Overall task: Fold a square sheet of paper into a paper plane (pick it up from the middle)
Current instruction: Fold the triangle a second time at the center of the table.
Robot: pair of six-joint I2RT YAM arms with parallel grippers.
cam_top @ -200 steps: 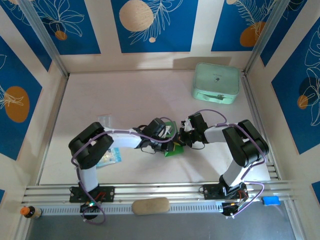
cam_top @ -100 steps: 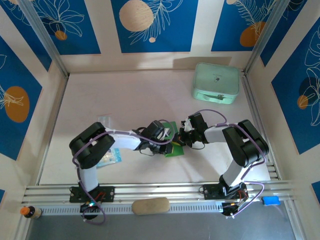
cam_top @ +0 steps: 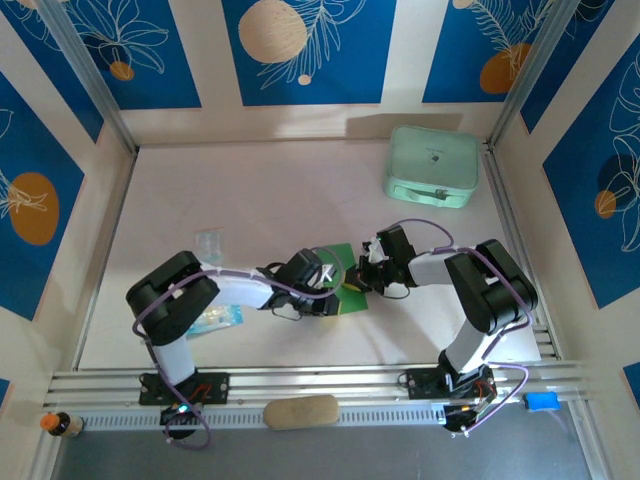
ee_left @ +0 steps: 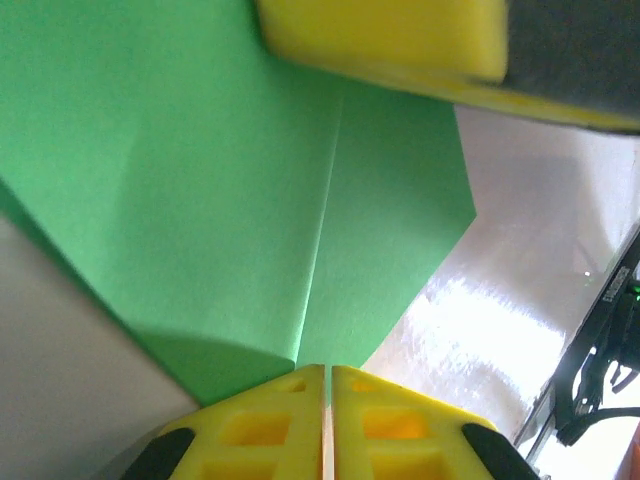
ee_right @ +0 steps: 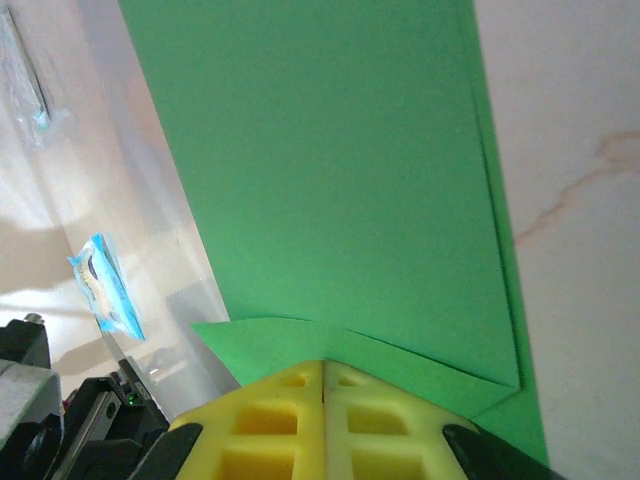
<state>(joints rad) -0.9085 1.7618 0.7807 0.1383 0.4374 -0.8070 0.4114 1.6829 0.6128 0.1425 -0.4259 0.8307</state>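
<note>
Logging the task as partway: finding the green sheet point(cam_top: 350, 300) at the near middle of the table point(cam_top: 250, 200), already carrying a straight centre crease in the left wrist view and layered, slanting flaps in the right wrist view, so judging the first folds as done. Not seeing a narrow dart yet; judging the wing folds and the final sharpening as left to do. Seeing the left gripper point(ee_left: 327, 385) with its yellow fingers pressed together right at the end of the crease, moving over the sheet without pinching it as far as can be told. Seeing the right gripper point(ee_right: 324, 375) likewise closed tight, meeting over a folded corner of the sheet and pinching it by the look of it. Noting a second yellow finger point(ee_left: 380, 35) over the sheet's far side in the left wrist view, probably the other gripper's. Placing both grippers low over the table, nose to nose, the sheet between them. Reading the left arm as bent at the elbow out on the left, forearm reaching right; reading the right arm as folded tight on the right, forearm reaching left. Marking the mint case point(cam_top: 432, 165) at far right and the packet point(cam_top: 218, 318) at near left as well apart from the work
</note>
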